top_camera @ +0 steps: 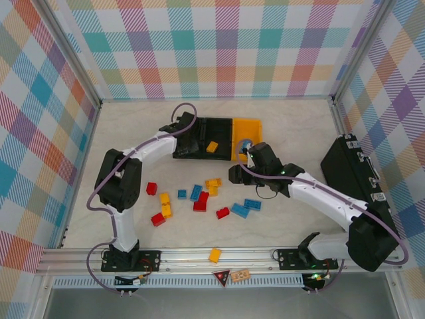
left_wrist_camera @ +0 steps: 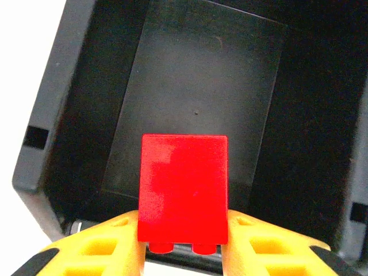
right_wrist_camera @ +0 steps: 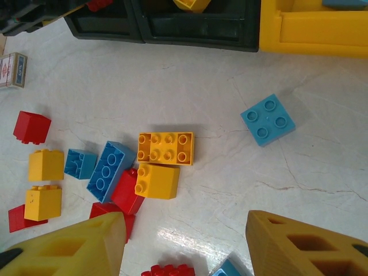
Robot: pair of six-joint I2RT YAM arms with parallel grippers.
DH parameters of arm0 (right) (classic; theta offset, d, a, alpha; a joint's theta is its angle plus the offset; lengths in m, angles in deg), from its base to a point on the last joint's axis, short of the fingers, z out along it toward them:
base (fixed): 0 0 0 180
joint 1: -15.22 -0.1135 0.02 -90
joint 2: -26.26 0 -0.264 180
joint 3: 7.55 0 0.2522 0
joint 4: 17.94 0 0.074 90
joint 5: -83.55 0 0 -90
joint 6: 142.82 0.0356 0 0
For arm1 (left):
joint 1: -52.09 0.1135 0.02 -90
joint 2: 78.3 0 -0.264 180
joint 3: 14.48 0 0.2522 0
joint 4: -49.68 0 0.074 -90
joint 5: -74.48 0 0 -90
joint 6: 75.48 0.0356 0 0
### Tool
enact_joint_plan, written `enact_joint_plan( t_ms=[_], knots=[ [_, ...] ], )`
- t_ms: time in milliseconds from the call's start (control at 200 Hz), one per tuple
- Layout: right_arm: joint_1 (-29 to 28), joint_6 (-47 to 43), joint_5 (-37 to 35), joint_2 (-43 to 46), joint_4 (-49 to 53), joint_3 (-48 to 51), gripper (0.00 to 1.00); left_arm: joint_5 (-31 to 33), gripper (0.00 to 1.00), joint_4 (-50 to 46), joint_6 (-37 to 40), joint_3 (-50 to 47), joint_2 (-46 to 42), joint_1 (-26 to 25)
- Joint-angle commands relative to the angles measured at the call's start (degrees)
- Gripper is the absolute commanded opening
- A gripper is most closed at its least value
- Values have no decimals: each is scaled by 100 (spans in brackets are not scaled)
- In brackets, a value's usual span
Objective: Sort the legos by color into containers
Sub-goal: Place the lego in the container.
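Top external view: the bins point(top_camera: 222, 125) stand in a row at mid-table toward the far side, two black on the left and the yellow bin point(top_camera: 256, 126) on the right. Bare table point(top_camera: 299, 123) lies between them and the far wall, and more lies along the left wall. A black case point(top_camera: 348, 169) takes up the right edge. The loose bricks point(top_camera: 200, 201) are scattered near of the bins, between the two arms. One yellow brick point(top_camera: 214, 255) sits apart at the near rail.

The left gripper point(top_camera: 182, 127) hangs over the leftmost black bin. In the left wrist view its fingers point(left_wrist_camera: 253, 241) are clamped on a red brick point(left_wrist_camera: 184, 190), held flat side toward the camera above that bin's near wall point(left_wrist_camera: 69, 115).

The right gripper point(top_camera: 247, 156) hovers just near of the yellow bin, where a blue brick point(top_camera: 246, 143) lies. In the right wrist view its jaws stand apart over bare table, holding nothing. A blue square brick point(right_wrist_camera: 268, 119) lies farther off to the right, and the cluster lies to the left.
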Motion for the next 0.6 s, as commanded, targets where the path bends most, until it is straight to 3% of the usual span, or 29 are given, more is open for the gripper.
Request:
enact_joint_plan(
  t_ms=[0, 170, 345, 595],
  knots=[
    [-31, 107, -63, 83, 15, 121, 58, -65, 35, -150, 138, 255, 113, 51],
    [-31, 134, -75, 63, 8, 153, 58, -104, 38, -174, 173, 402, 284, 71],
    [-31, 131, -114, 73, 3, 162, 58, -128, 52, -214, 142, 415, 212, 71],
    [-31, 14, -272, 46, 156, 17, 58, -338, 54, -162, 120, 103, -360, 69]
  ],
)
